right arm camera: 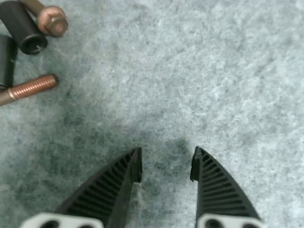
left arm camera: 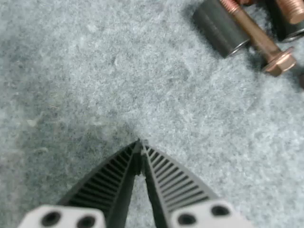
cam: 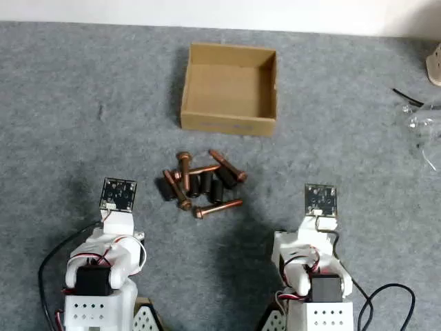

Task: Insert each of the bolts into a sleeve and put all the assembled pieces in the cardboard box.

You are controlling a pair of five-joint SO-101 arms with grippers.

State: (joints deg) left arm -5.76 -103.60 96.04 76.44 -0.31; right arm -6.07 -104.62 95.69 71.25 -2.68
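The left gripper (left arm camera: 141, 142) hung over the carpet (left arm camera: 85, 71) with its jaws pressed together, holding nothing. The right gripper (right arm camera: 166, 164) had its jaws parted a little, also empty. The bolts (cam: 217, 207) and sleeves (cam: 195, 185) lay heaped ahead of both sets of jaws, perhaps five bolts. The cardboard box (cam: 227, 124) sat beyond the heap.

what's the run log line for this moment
left gripper: shut | right gripper: open | bolts, sleeves: loose pile near box | cardboard box: empty
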